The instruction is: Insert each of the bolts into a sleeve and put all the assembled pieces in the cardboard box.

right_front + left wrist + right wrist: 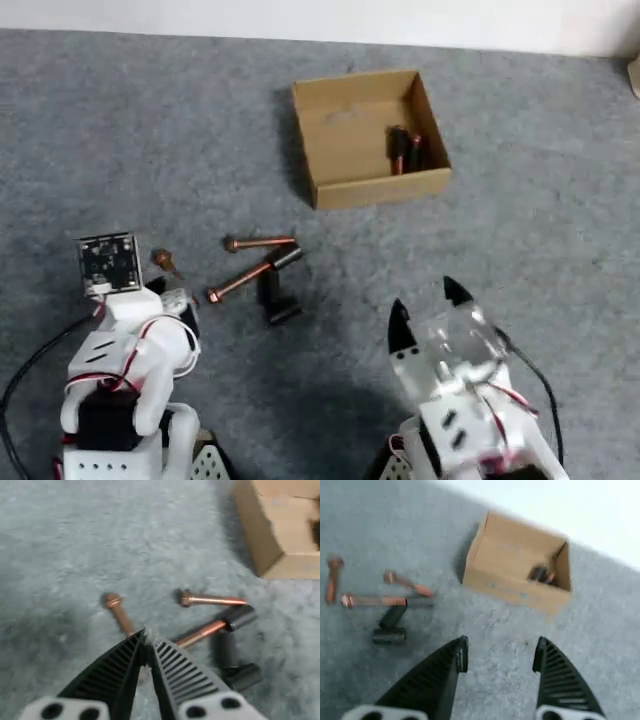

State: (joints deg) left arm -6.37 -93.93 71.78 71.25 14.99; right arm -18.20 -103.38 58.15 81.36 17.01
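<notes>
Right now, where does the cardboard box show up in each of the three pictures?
High view: the cardboard box sits in the upper middle of the picture.
Left wrist view: one corner of it, beyond the sleeved bolt.
Right wrist view: the whole box, beyond the open tool.
Shared landmark: the sleeved bolt, lying on the near side of the box in all three.

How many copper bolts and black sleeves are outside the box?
Copper bolts: 3
Black sleeves: 3
Total: 6
</notes>
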